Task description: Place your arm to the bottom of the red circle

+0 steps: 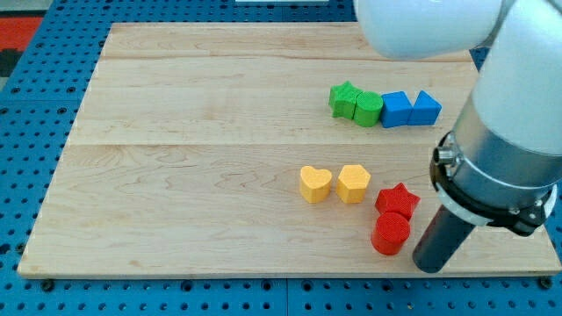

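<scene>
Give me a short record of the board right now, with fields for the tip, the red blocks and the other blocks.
tip: my tip is at the view's right of the red circle, near its lower edge, not below it
red blocks: red star sits just above the red circle
yellow blocks: yellow heart and yellow hexagon, side by side
upper row: green star, green circle, blue cube, blue triangle

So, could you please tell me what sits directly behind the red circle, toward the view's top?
The red star sits right behind the red circle, apparently touching it. My tip is at its right; their contact faces are hidden.
</scene>
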Controlling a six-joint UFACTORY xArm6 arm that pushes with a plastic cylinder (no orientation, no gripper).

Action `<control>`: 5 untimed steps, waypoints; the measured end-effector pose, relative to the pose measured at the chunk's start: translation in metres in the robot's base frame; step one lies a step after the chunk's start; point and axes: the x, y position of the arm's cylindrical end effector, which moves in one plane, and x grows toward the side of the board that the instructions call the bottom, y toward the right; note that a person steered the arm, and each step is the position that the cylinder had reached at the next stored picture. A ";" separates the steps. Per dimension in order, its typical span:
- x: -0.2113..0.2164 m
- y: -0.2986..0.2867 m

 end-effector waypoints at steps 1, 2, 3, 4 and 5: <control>0.000 0.000; 0.003 -0.008; 0.006 -0.016; 0.007 -0.019; 0.008 -0.019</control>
